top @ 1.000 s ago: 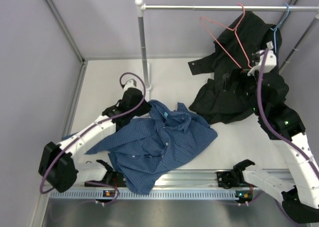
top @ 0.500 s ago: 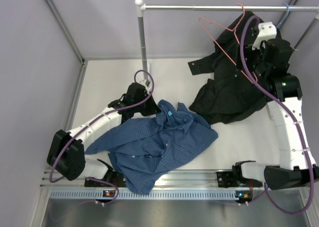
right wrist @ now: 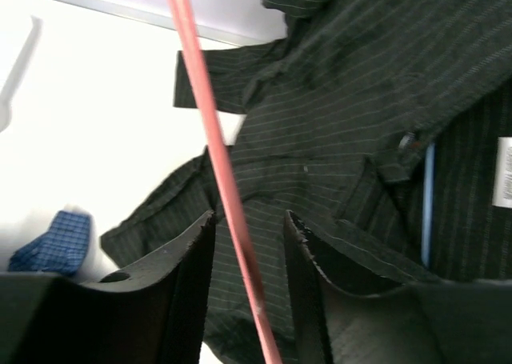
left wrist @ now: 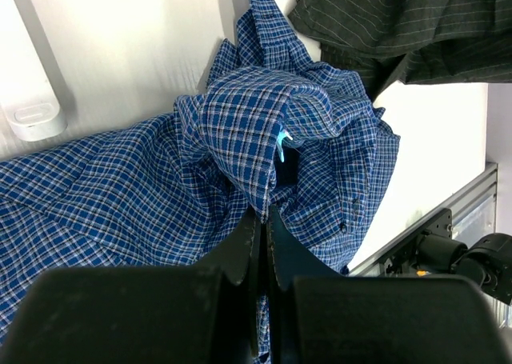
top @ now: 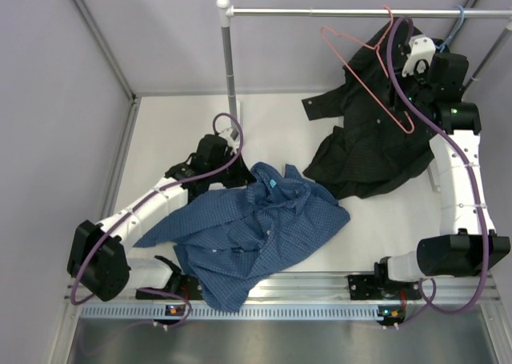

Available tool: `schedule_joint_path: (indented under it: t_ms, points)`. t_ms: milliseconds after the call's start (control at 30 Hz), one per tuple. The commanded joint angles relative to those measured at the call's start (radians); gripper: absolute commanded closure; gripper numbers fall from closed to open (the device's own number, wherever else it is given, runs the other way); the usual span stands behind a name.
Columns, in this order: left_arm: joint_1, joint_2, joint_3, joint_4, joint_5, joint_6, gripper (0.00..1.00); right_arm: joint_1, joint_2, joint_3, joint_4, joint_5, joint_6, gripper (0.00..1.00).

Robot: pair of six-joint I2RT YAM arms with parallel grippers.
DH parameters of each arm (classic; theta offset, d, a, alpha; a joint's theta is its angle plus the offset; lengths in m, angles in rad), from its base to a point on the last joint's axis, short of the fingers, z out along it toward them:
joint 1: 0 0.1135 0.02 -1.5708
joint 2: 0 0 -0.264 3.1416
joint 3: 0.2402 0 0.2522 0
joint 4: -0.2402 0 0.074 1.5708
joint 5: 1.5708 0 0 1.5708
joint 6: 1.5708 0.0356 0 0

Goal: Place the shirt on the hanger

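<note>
Your left arm (top: 156, 200) and right arm (top: 454, 180) are white-shelled links joined by bulky black joint housings, each trailed by a looping purple cable (top: 226, 116). Your gripper fingers (right wrist: 186, 282) are matte black, with fine ribbing along the right pair's inner edges.

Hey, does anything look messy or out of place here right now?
Yes. The black shirt sags off the rail, with much of it heaped on the table. The pink hanger hangs askew, its wire running between the open fingers of the right gripper. The blue checked shirt lies crumpled, pinched by the left gripper.
</note>
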Motion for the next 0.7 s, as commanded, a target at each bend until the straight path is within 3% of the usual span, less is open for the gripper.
schedule_joint_path:
  t_ms: [0, 300, 667]
  points:
    - [-0.002, -0.033, -0.007, -0.006, 0.015, 0.023, 1.00, -0.011, -0.028, 0.024, -0.008, -0.115, 0.014, 0.63]
    - [-0.004, -0.044, -0.008, -0.008, 0.015, 0.029, 1.00, -0.011, -0.048, -0.001, -0.012, -0.093, 0.029, 0.75]
    - [-0.002, -0.053, -0.001, -0.017, 0.003, 0.035, 1.00, -0.003, -0.074, -0.056, -0.009, -0.098, 0.045, 0.77]
